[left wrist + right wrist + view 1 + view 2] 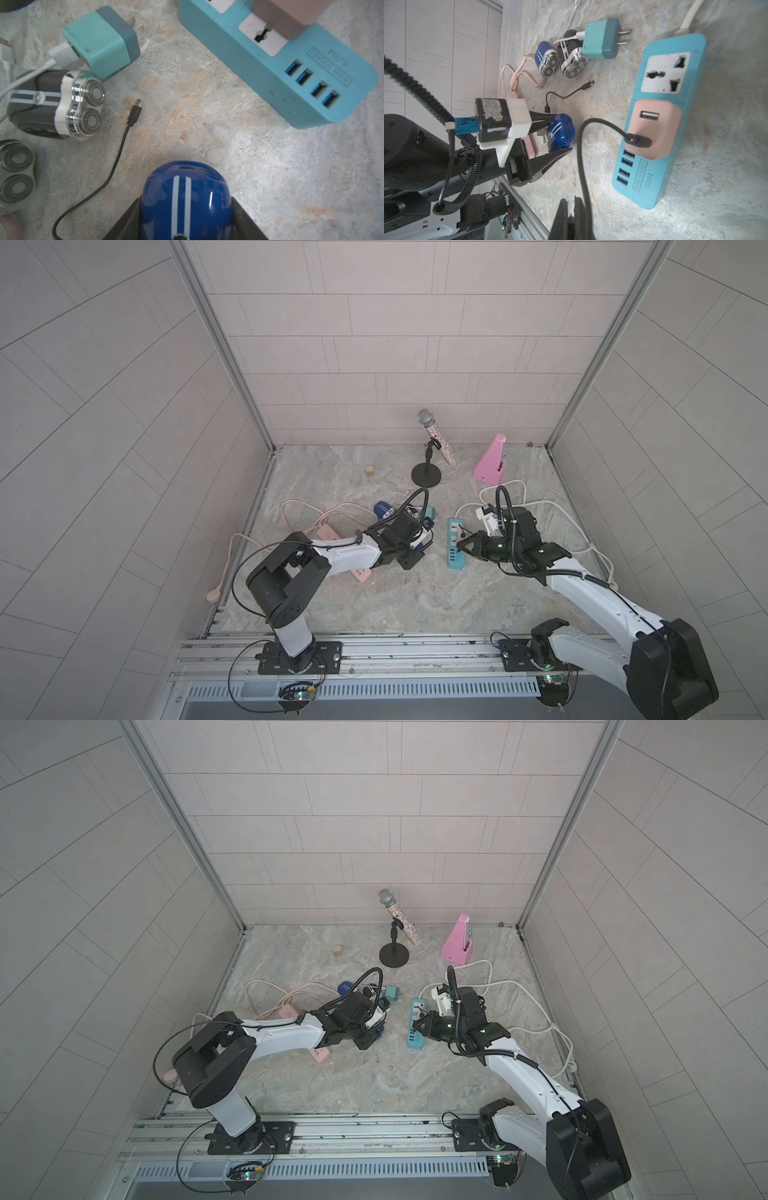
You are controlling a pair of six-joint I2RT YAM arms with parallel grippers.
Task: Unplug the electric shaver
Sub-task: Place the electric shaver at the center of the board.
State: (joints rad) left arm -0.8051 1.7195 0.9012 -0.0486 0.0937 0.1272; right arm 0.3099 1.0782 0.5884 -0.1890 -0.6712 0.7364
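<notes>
- Left wrist view: the left gripper (185, 199) pinches a rounded blue electric shaver with white stripes (185, 209). Its charging slot is empty, and a thin black cable (135, 111) lies loose nearby.
- Right wrist view: the right gripper (570, 202) is pressed together beside a looping black cable (579, 149) plugged into a pink square adapter (658, 128) on a light-blue plastic power strip (662, 187).
- In both top views the shaver is just beside the strip.

blue power strip (654, 187) marked "S204"; beside it, probably "4USB SOCKET"
</notes>
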